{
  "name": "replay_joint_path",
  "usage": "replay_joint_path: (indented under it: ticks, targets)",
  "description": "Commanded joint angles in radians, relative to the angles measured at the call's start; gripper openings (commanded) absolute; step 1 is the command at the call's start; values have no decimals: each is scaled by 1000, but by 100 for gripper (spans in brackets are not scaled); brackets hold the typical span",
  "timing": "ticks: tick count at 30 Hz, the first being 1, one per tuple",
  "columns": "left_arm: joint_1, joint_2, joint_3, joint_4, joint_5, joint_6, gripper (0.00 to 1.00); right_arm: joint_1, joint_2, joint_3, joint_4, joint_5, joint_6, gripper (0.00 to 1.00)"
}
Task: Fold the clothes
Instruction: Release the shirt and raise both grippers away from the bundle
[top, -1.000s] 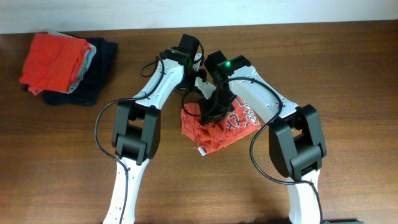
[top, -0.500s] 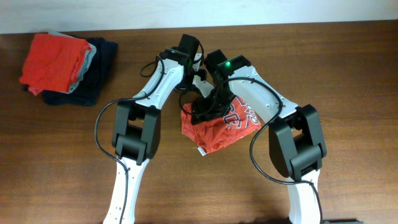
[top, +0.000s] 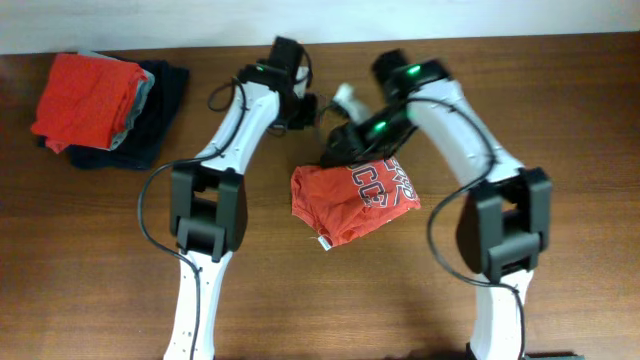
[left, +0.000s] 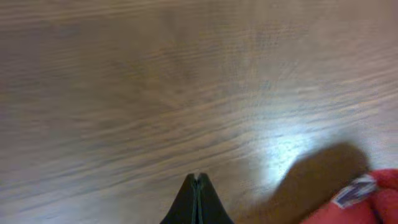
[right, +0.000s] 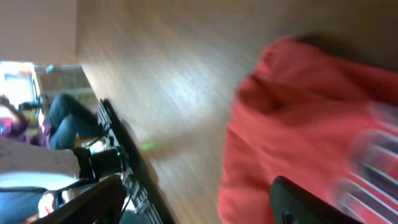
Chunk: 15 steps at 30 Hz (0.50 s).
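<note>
One orange-red T-shirt (top: 350, 202) with navy-and-white lettering lies folded small in the middle of the table (top: 560, 120). My right gripper (top: 340, 143) hovers open well above its far edge, holding nothing. In the right wrist view the fingers (right: 311, 200) stand wide apart, with the shirt (right: 298, 112) under the right one. My left gripper (top: 311, 107) is shut and empty, farther back over bare wood. In the left wrist view the fingertips (left: 198, 182) are pressed together, and a shirt corner with some lettering (left: 367, 196) shows at lower right. Another folded orange-red shirt (top: 85, 95) tops a pile at far left.
The far-left pile also holds a dark navy garment (top: 160, 115) and a pale grey one (top: 142, 100). Both arms' bases stand at the near edge, left (top: 205, 215) and right (top: 505, 235) of the shirt. Bare wood surrounds the folded shirt.
The right gripper has opened, let go of the shirt and drawn back towards the far edge. The left gripper has also pulled away, still shut. The shirt stays lying folded.
</note>
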Motion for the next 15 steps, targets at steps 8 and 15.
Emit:
replay_joint_path:
  ticks: [8, 15]
  targets:
    - [15, -117, 182, -246, 396, 241, 0, -329, -93, 82, -138, 346, -48, 99]
    - [14, -114, 174, -395, 691, 420, 0, -478, -93, 81, -134, 415, -48, 98]
